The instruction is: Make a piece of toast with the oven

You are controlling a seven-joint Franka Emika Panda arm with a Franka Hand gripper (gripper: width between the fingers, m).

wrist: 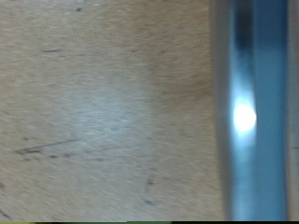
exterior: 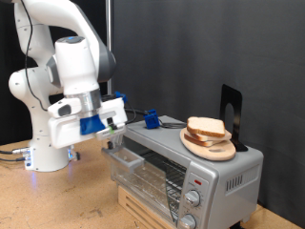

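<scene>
Toast (exterior: 207, 128) lies as two like slices, pale in the face and brown at the crust, stacked on a round wooden plate (exterior: 212, 149) that sits on top of the oven (exterior: 191, 162). The oven is a small silver box at the exterior view's lower right, standing on a wooden board or crate over the brown surface (exterior: 57, 200). Its glass door (exterior: 127, 158) looks pulled open toward the exterior view's left, and the wire rack (exterior: 157, 176) shows in the opening. Two round knobs (exterior: 193, 199) sit one above the other on the front panel, with a small red mark just above them. Behind the plate a black upright stand (exterior: 232, 110) rises at the back of the oven top, and a small blue object (exterior: 151, 119) rests near the oven's far corner. The white arm stands at the exterior view's left, its hand bent over toward the oven, and the gripper (exterior: 111, 138) is at the top edge of the door, near the handle; the jaws are too small and hidden to tell whether they are wide or narrow, and nothing shows between them. In the wrist view only the scuffed brown surface and a shiny metal bar (wrist: 250, 112) with a bright glare are seen, blurred; the jaws do not show there.
</scene>
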